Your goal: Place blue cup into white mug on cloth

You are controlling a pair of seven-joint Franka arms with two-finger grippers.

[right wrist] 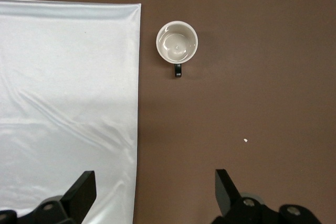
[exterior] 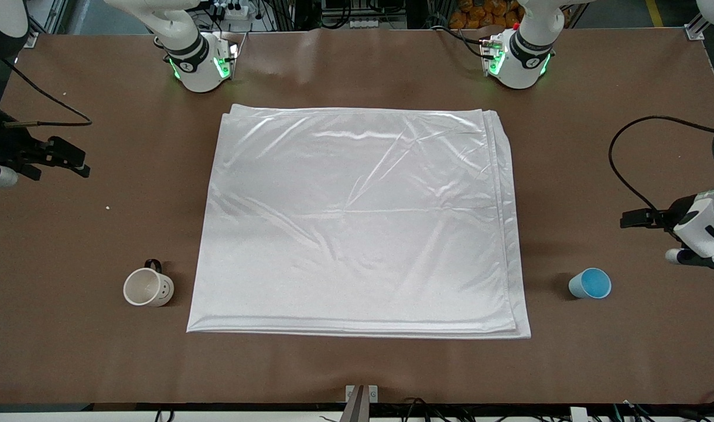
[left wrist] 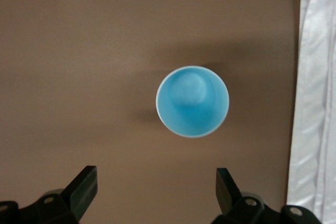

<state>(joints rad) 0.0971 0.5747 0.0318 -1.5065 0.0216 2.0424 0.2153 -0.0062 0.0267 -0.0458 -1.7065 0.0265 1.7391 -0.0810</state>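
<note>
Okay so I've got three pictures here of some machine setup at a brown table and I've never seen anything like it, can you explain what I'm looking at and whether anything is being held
Two robot arms stand at a table. The big picture is shot from a high camera facing them. The other two come from cameras on each arm's wrist, looking down past its claw.

A large white cloth lies in the middle. A white mug stands upright on bare table beside the cloth, toward the right arm's end. A blue cup stands upright beside the cloth, toward the left arm's end.

The left claw hangs open above the cup. The right claw hangs open above the table by the cloth's edge. Nothing is held.
</note>
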